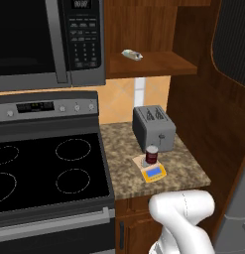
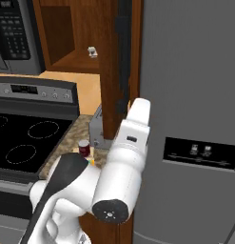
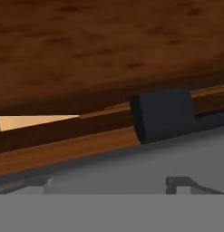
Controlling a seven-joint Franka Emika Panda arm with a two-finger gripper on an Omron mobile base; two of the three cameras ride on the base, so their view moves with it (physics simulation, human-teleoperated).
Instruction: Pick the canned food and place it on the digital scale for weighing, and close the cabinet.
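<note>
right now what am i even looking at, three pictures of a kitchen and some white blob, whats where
The white blob is a robot arm in a simulated kitchen. Two cameras sit behind it, one to its left and one to its right, so those pictures show the same scene from two sides. The third camera rides on the hand and is pressed close to brown wood, probably the cabinet door; whether the gripper is open cannot be told.

On the counter beside the stove a grey toaster stands behind a small yellow scale, and a dark red can already sits on the scale. Above, the cabinet is open, with a pale wrapped item on its shelf.
</note>
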